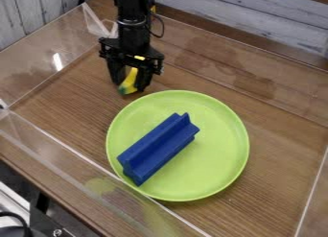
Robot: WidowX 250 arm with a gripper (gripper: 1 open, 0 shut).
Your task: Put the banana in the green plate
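Nearest the camera runs the clear wall (pixel 52 164) of the enclosure, its bottom corner cut off by the frame's edge and blurred by reflections; what lies outside it at the lower left is too dark to make out. Just beyond sits one green plate (pixel 221 126) on the wooden table (pixel 52 97), whole and unobstructed; across its middle lies one blue block (pixel 159 148), long and angular, which covers part of the plate's floor. Farther back, just beside the plate's far-left rim, my gripper (pixel 130 81) points straight down at the table; its two black fingers (pixel 149 72) stand partly open around one banana (pixel 127 84). Only a small yellow patch with a greenish tip shows below and between the fingers; the rest of the fruit is hidden behind them, so I cannot tell how it is tilted, nor whether it touches the wood. The banana is outside the plate, near its edge. My arm (pixel 129 11) rises out of the top of the frame; behind it pale planks (pixel 256 20) are partly cut off.
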